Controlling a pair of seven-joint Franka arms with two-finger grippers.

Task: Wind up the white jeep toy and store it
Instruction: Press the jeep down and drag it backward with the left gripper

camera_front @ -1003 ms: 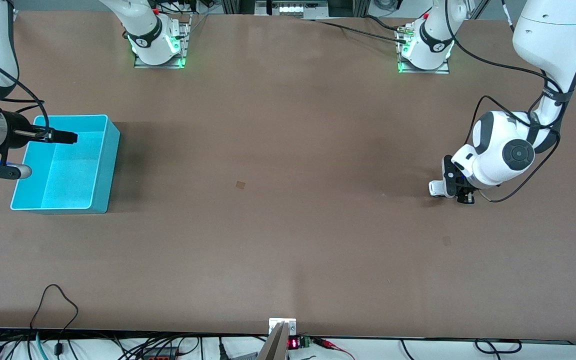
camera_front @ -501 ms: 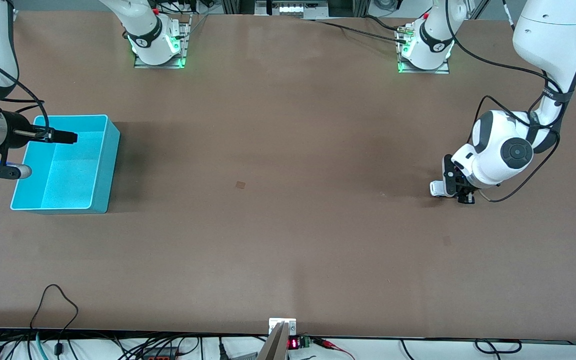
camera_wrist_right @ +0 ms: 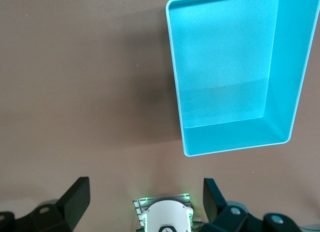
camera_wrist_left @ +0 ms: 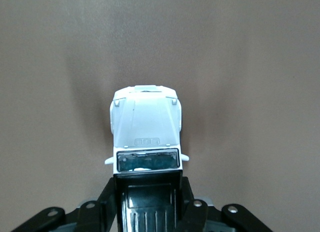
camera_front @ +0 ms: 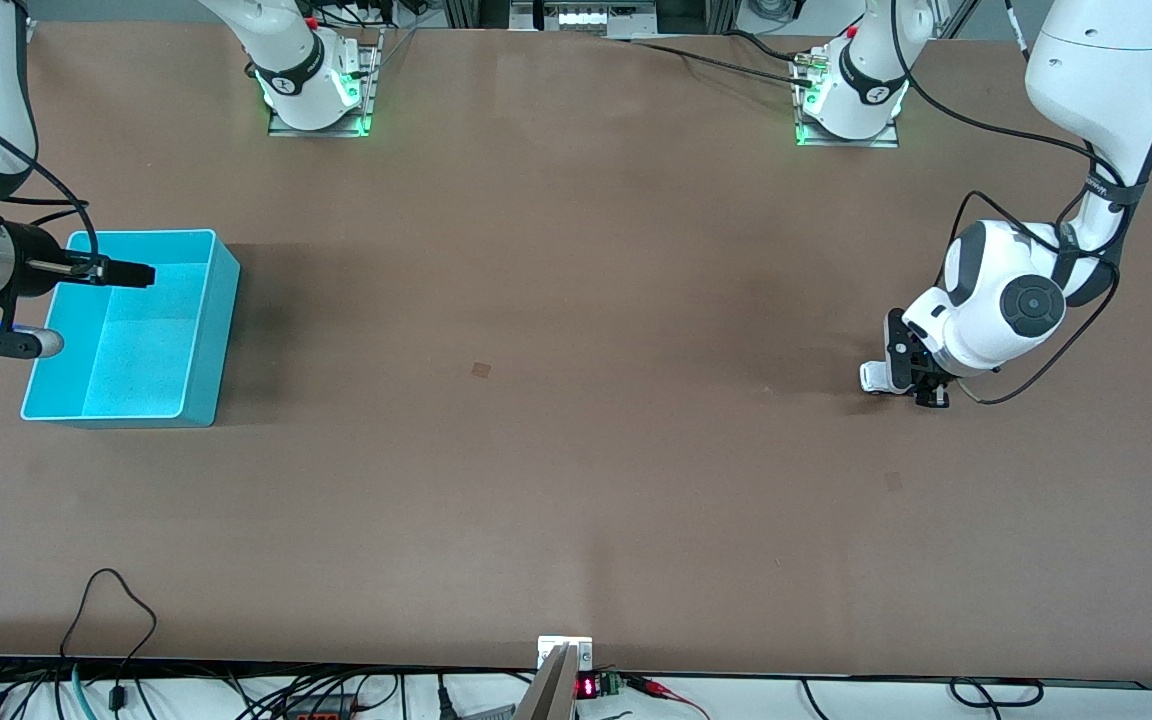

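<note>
The white jeep toy is tiny, with a white hood and a black rear section, and sits low at the table near the left arm's end. My left gripper is shut on its black rear. In the left wrist view the jeep points away from the left gripper, whose fingers press both sides of the rear. I cannot tell whether the wheels touch the table. The turquoise bin stands empty at the right arm's end. My right gripper is open and empty over the bin, and its fingers are wide apart in the right wrist view.
The bin also shows in the right wrist view, with the right arm's base beside it. The two arm bases stand along the table's farthest edge. Cables lie at the nearest edge.
The left arm's wrist has shifted very slightly while the jeep stays at the same spot. The right arm has not moved.
</note>
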